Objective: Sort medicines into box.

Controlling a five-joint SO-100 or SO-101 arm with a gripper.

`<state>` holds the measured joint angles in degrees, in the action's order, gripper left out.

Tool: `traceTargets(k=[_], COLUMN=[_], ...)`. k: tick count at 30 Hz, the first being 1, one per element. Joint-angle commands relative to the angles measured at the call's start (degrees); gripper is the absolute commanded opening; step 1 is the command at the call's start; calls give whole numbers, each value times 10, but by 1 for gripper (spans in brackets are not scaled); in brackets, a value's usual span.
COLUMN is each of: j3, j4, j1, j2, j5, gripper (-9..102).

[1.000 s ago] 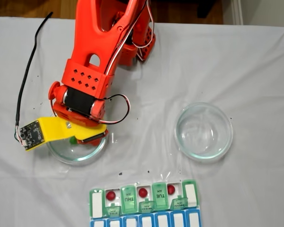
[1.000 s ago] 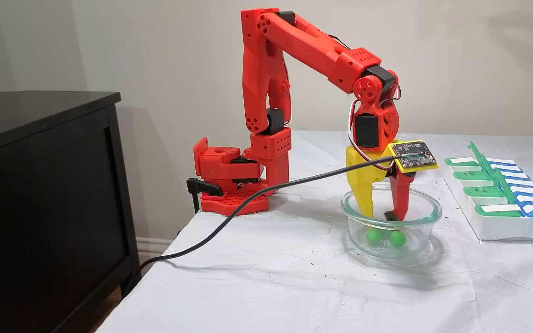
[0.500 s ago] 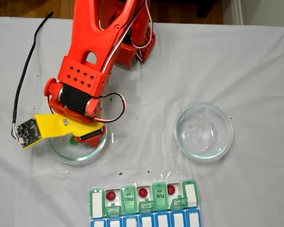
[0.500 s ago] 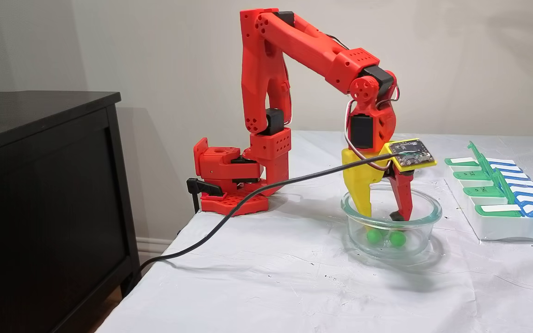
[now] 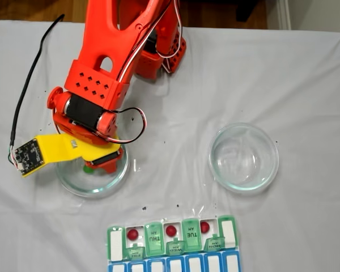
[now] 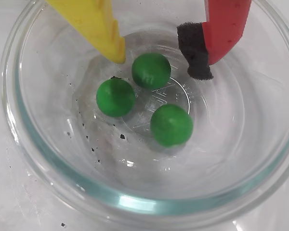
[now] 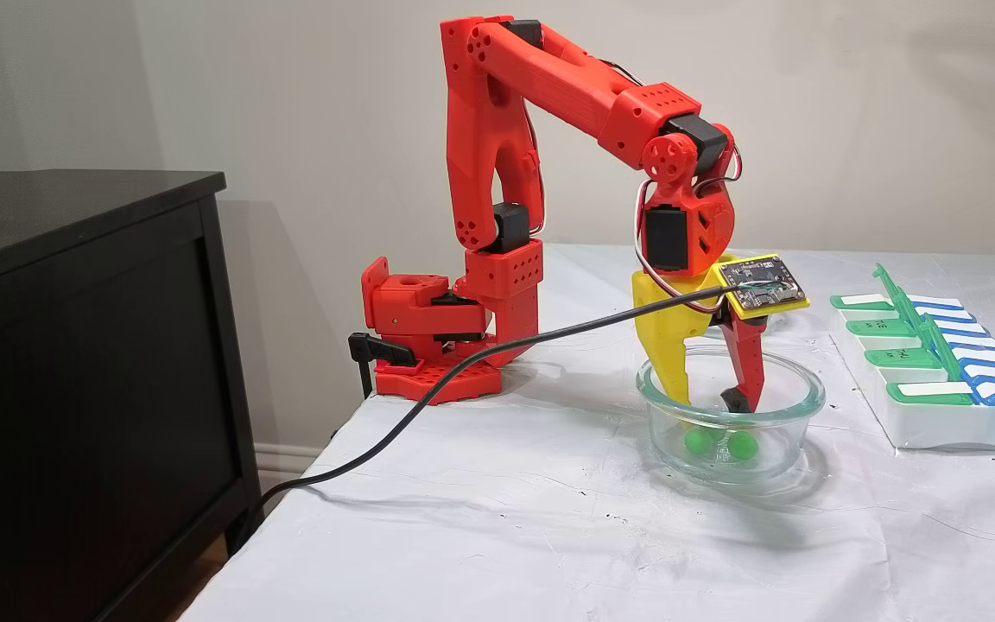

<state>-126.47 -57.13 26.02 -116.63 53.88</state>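
Three red balls [image 5: 133,233] are already sitting in the pill organiser [image 5: 173,241], while three green balls [image 6: 151,70] are being straddled in the glass dish [image 6: 135,202] by the spread-open, empty gripper [image 6: 161,60].

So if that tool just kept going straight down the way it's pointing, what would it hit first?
Probably the green ball nearest its open tips, which sits roughly between them; the tool hangs inside the glass dish. Depth is hard to judge.
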Motion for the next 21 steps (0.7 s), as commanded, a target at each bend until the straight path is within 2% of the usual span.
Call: traceTargets(k=[1,21], j3=[3,-12], j4=[7,32], j1=[4,13], j2=[-64,-75], j5=[3,11], gripper=[23,22])
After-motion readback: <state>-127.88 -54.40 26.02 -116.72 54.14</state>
